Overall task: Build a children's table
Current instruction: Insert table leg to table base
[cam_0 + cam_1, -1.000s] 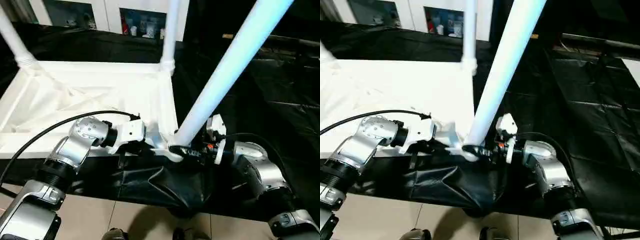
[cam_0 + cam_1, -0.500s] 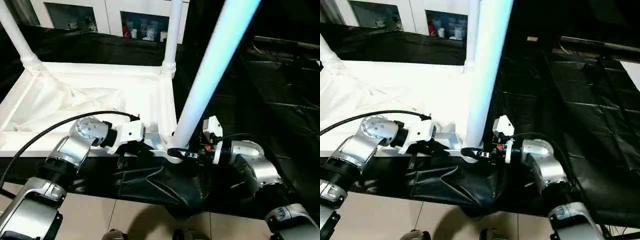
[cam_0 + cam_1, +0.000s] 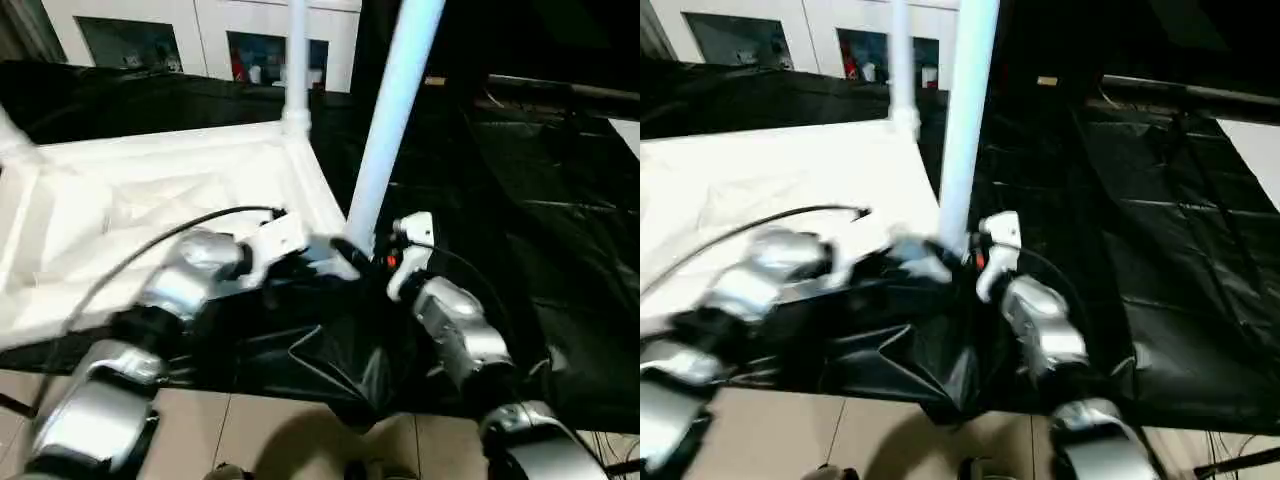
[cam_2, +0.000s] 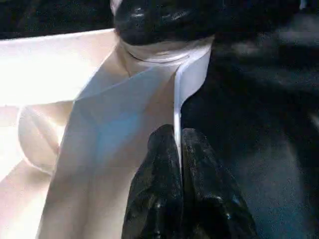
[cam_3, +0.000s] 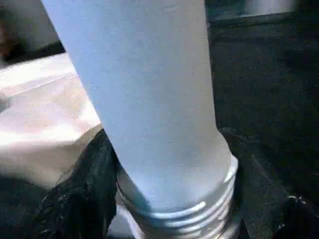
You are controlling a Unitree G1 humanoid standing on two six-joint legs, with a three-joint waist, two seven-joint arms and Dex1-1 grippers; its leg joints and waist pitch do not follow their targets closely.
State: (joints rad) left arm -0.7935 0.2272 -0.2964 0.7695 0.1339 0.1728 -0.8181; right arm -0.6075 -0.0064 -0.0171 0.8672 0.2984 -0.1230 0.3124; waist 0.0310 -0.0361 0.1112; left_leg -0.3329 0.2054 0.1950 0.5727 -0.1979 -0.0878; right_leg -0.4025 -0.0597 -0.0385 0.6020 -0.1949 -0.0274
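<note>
The children's table top (image 3: 150, 190) lies upside down, white and ribbed. One leg (image 3: 296, 60) stands at its far right corner, another leg (image 3: 12, 145) at the far left. A third leg (image 3: 392, 110) rises nearly upright from the near right corner. My right gripper (image 3: 362, 256) is shut around its base, where the threaded end (image 5: 184, 219) shows between the black fingers (image 5: 84, 189). My left gripper (image 4: 178, 137) is shut on the thin rim (image 4: 189, 79) of the top, right beside that corner.
A black sheet (image 3: 520, 200) covers the work surface and hangs over its near edge. White cabinets (image 3: 200, 40) stand at the back. Tiled floor (image 3: 250, 440) shows below. A black cable (image 3: 150, 250) loops over my left forearm.
The leg held in my right gripper has swung from leaning right to nearly upright. The camera has shifted as well. Both grips are unchanged.
</note>
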